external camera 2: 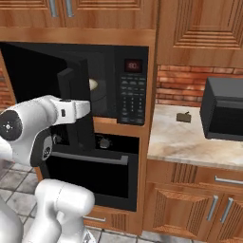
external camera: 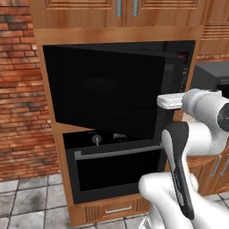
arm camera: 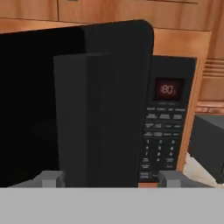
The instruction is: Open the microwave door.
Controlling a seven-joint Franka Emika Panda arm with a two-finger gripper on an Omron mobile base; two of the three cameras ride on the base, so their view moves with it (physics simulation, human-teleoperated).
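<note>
The microwave point(external camera 2: 132, 97) is a black built-in box with a keypad column and a red display point(arm camera: 167, 89). Its glossy black door point(external camera: 103, 89) stands swung partly outward from the right edge, showing the dark cavity point(external camera 2: 99, 80) behind it. The vertical bar handle point(arm camera: 100, 118) runs up the door's free edge. My gripper point(arm camera: 109, 177) is right at that handle, its fingertips point(arm camera: 171, 176) spread on either side with a gap on the right, so it is open. In the base views the white hand point(external camera: 171, 102) point(external camera 2: 75, 109) reaches level to the door's edge.
Below the microwave is a black oven point(external camera: 116, 170) with a horizontal silver handle. To the right a stone counter point(external camera 2: 190, 137) carries a black appliance point(external camera 2: 225, 109) and a small dark object point(external camera 2: 183, 116). A brick wall point(external camera: 22, 89) lies to the left, and wooden cabinets point(external camera 2: 199, 28) hang above.
</note>
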